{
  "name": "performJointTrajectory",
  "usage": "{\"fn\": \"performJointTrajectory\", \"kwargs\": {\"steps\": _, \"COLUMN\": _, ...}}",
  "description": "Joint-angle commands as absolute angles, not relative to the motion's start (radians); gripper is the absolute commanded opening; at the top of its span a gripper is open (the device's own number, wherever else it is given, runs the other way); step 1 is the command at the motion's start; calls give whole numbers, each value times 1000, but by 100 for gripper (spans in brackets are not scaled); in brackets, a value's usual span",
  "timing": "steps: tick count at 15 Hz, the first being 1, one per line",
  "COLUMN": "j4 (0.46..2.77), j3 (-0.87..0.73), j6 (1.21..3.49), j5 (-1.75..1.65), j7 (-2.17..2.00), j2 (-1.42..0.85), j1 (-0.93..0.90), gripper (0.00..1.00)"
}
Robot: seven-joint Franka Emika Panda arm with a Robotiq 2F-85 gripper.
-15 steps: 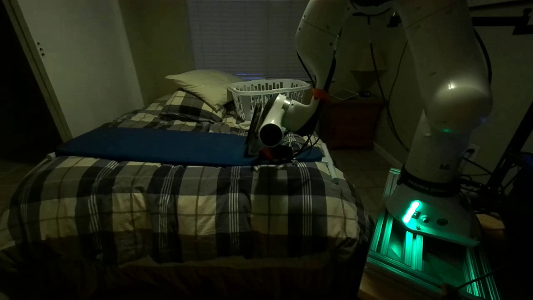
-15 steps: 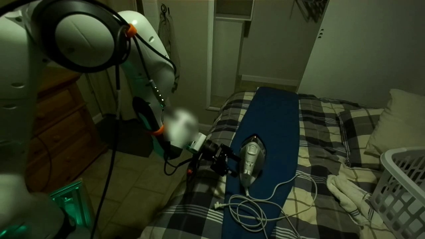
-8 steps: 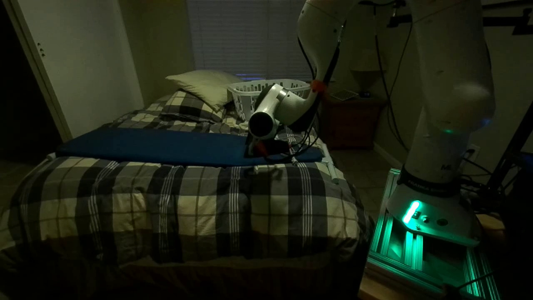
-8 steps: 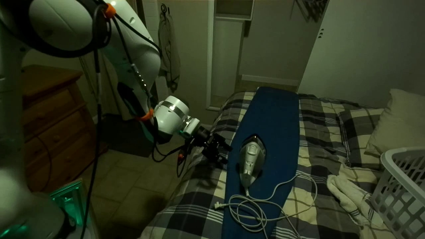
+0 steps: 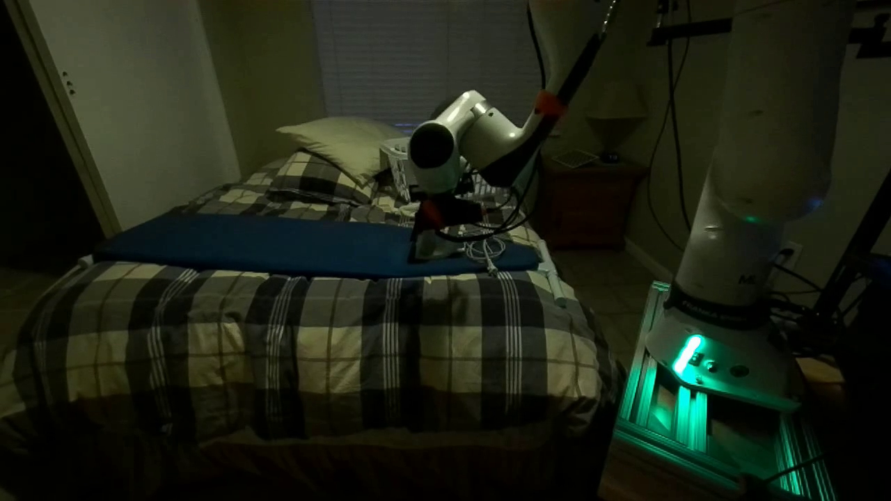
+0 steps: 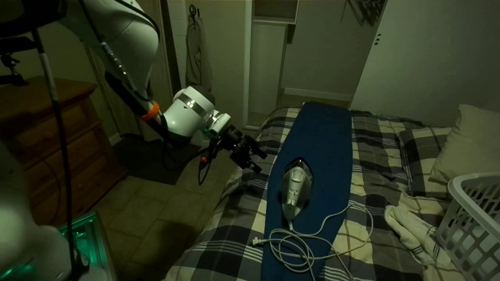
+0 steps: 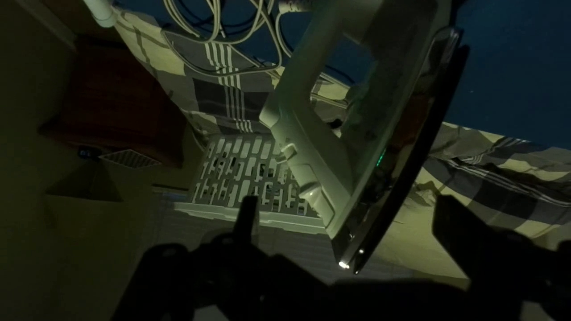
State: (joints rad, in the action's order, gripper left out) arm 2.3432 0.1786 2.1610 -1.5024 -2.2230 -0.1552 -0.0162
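A white iron [image 6: 295, 187] with a dark soleplate stands on its heel, nose up, on a blue ironing board [image 6: 324, 136]. It fills the middle of the wrist view [image 7: 308, 133]. In an exterior view only its lower part [image 5: 435, 247] shows below my wrist. My gripper [image 6: 260, 162] is open and empty, clear of the iron, in the air over the board's near edge. In the wrist view my gripper [image 7: 345, 198] has its fingers wide apart, with the iron's nose seen between them. A pale cord [image 6: 304, 235] runs from the heel into a loose coil on the board.
A white laundry basket [image 6: 472, 195] stands on the plaid bed [image 5: 334, 348], with white cloth [image 6: 408, 230] beside it. Pillows [image 5: 341, 136] lie at the head. A nightstand [image 5: 588, 209] and a wooden dresser [image 6: 74, 132] stand off the bed. Cables [image 5: 511, 226] hang from my wrist.
My arm and gripper have moved up and back, away from beside the iron. The gripper is open in the earlier frames too. The iron and cord have not visibly moved.
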Motion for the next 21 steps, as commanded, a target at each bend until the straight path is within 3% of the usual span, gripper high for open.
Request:
{"fn": "performJointTrajectory", "kwargs": {"steps": 1, "j4": 2401, "j3": 149, "j6": 2272, "j5": -1408, "j7": -2167, "j2": -24, "j1": -26, "gripper": 100}}
{"fn": "performJointTrajectory", "kwargs": {"steps": 7, "j4": 2464, "j3": 86, "j6": 2488, "j5": -1188, "j7": -1942, "j2": 113, "j1": -23, "gripper": 100}}
{"fn": "performJointTrajectory", "kwargs": {"steps": 13, "j4": 2488, "j3": 79, "j6": 2288, "j5": -890, "j7": -1582, "j2": 198, "j1": -37, "gripper": 100}}
{"fn": "performJointTrajectory", "kwargs": {"steps": 21, "j4": 2478, "j3": 100, "j6": 2133, "j5": -863, "j7": -1482, "j2": 277, "j1": -35, "gripper": 100}}
